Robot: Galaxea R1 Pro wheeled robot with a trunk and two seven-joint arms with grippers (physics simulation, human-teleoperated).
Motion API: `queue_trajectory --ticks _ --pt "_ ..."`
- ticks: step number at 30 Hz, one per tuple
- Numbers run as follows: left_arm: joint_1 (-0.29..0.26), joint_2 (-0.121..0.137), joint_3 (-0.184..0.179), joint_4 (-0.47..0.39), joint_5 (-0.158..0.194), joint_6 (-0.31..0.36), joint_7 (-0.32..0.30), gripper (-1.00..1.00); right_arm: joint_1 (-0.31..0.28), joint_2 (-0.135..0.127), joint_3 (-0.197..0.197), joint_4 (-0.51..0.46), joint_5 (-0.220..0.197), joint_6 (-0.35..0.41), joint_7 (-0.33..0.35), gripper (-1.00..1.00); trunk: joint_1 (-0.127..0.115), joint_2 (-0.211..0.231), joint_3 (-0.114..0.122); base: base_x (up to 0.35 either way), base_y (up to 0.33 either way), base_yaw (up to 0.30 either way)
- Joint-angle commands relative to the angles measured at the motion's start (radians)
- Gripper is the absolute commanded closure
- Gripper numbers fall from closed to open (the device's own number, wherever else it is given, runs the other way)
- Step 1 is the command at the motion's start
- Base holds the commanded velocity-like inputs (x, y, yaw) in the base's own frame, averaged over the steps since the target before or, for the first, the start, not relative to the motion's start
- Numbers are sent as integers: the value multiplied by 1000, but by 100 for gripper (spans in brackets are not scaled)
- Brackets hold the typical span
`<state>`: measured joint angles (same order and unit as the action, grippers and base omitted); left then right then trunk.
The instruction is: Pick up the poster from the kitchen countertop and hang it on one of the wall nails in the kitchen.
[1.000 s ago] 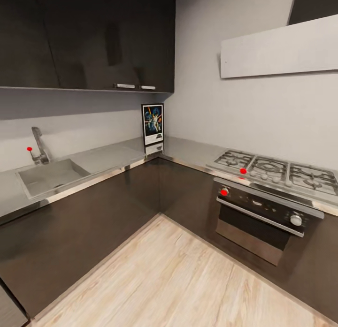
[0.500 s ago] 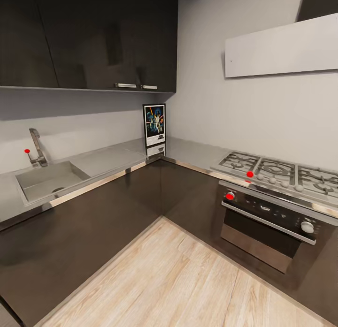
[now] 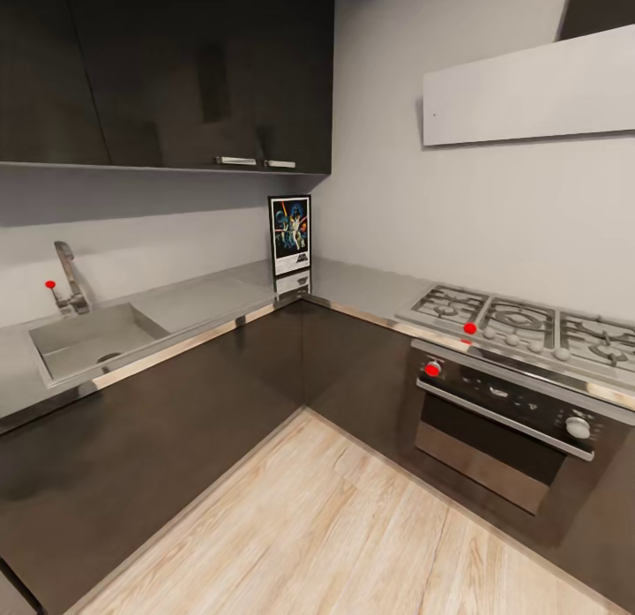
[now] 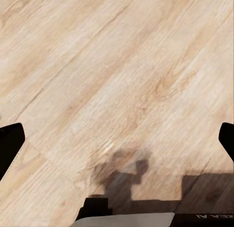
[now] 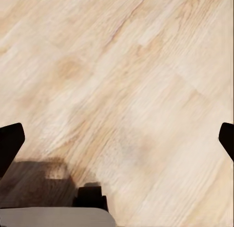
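Star Wars poster (image 3: 290, 234) stands untouched at the counter's (image 3: 212, 296) inner corner; left gripper (image 4: 117, 139) and right gripper (image 5: 117, 139) spread empty over the floor. Pickup and hanging remain.

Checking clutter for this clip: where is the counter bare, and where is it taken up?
Bare: countertop between sink and poster; also between poster and hob. Taken: the corner, where the poster stands upright, and the sink and hob stretches.

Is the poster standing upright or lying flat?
Upright: the poster stands on the kitchen countertop in the corner, its reflection showing below.
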<state>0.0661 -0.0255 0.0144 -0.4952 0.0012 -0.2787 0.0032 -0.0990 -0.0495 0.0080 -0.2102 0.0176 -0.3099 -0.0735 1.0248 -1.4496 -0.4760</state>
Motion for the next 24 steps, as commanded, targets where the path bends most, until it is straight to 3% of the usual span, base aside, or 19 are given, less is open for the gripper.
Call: queue_trajectory --ticks 1,5,6,18,24 --pt "6 0 2 -7 1 -2 1 -100 -1 -6 2 -5 3 -5 -3 -100 0 0 -1 155 0 0" --pt "29 1 3 -29 2 -3 1 -100 -1 -10 2 -28 2 -7 -3 -100 0 0 -1 243 0 0" --pt "42 1 4 -158 2 -3 1 -100 -1 -11 3 -109 2 -7 -3 -100 0 0 -1 276 0 0" --pt "44 1 5 -164 2 -4 1 -100 -1 -10 3 -113 3 -10 -3 -100 0 0 -1 173 0 0" --pt "43 1 5 -165 2 -4 1 -100 1 -6 4 -114 8 -150 -4 -100 0 0 -1 109 0 0"
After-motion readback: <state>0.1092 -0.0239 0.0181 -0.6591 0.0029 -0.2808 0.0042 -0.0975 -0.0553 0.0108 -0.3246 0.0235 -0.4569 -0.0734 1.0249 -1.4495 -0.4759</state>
